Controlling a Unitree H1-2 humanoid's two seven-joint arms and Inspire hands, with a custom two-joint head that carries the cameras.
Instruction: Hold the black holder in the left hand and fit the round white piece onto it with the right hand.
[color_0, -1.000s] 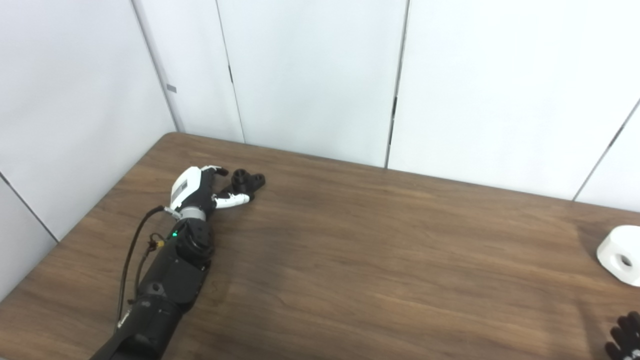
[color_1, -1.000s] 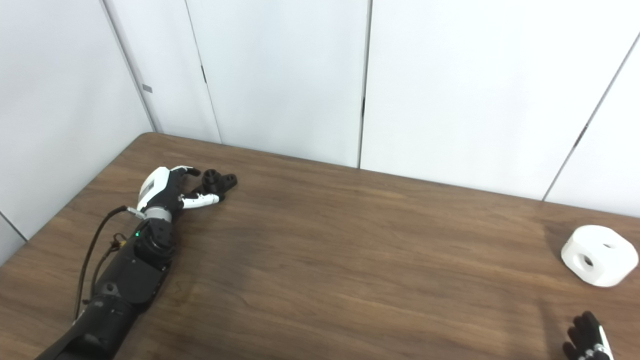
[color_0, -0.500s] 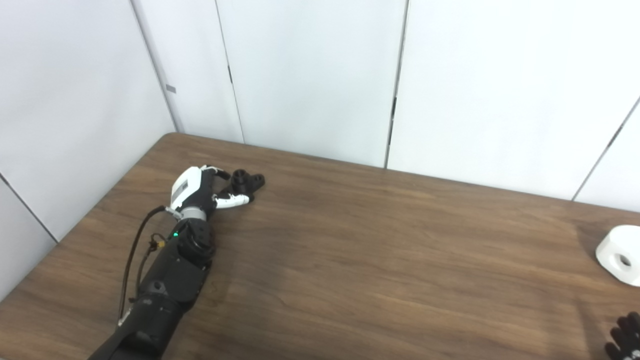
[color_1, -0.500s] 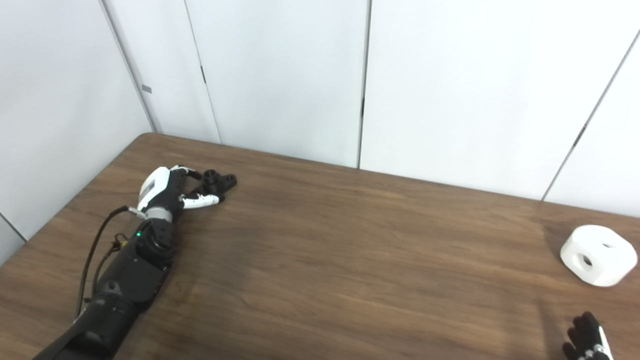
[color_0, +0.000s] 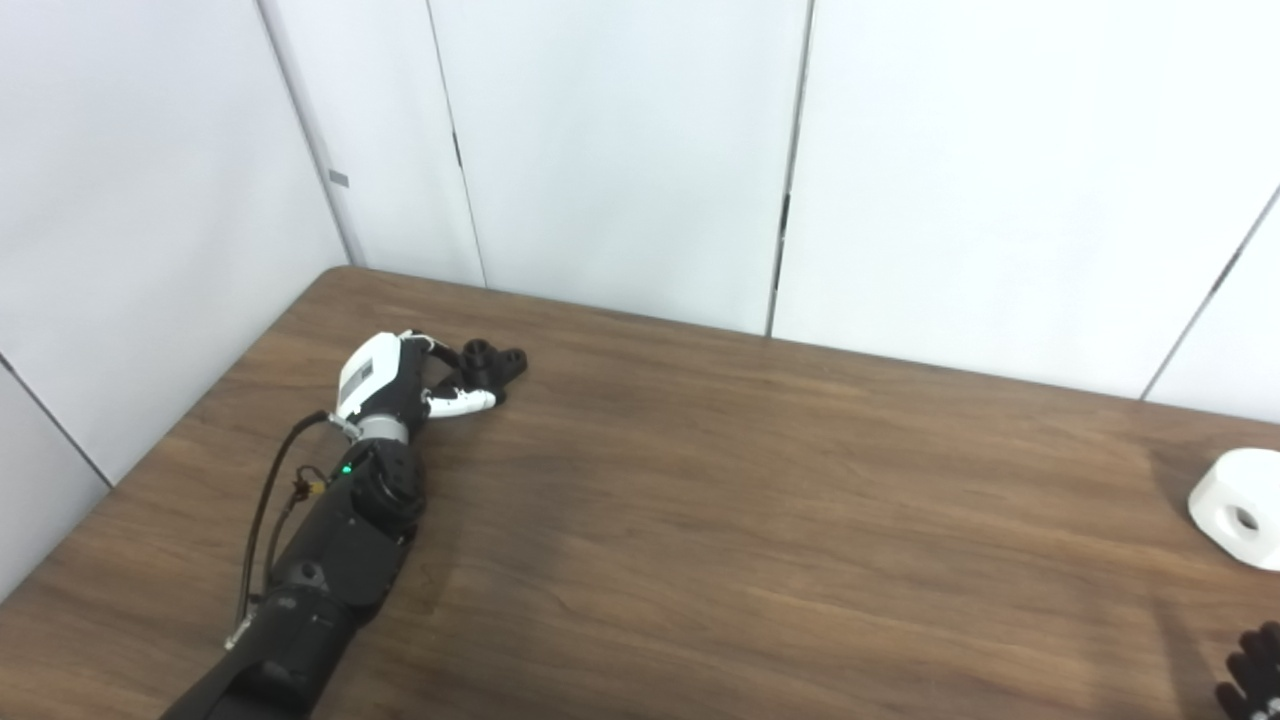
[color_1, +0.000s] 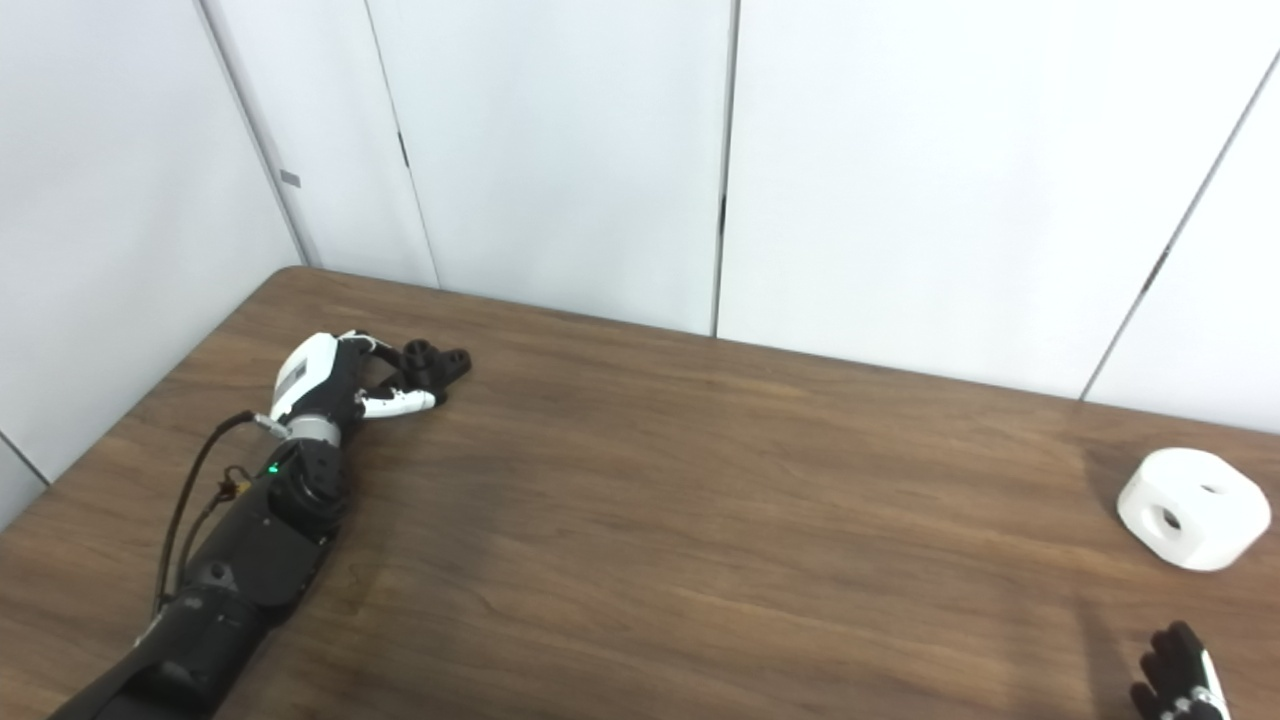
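Curling loosely around black holder (color_0: 492, 362), left robot hand (color_0: 395, 378), right robot hand (color_1: 1178, 683) state unclear

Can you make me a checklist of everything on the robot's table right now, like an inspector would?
Surface: brown wooden table, wood grain showing.
Job's things: black holder lies on the table far left; round white piece sits far right, on its own, with holes in it.
Clutter: nothing seen.
Robot hands: left robot hand reaches the black holder, fingers spread around its near side; whether it grips cannot be told. Right robot hand shows only dark fingertips at the bottom right corner, apart from the white piece.
Cables: black cable loops beside the left forearm.
Surroundings: white wall panels behind the table.
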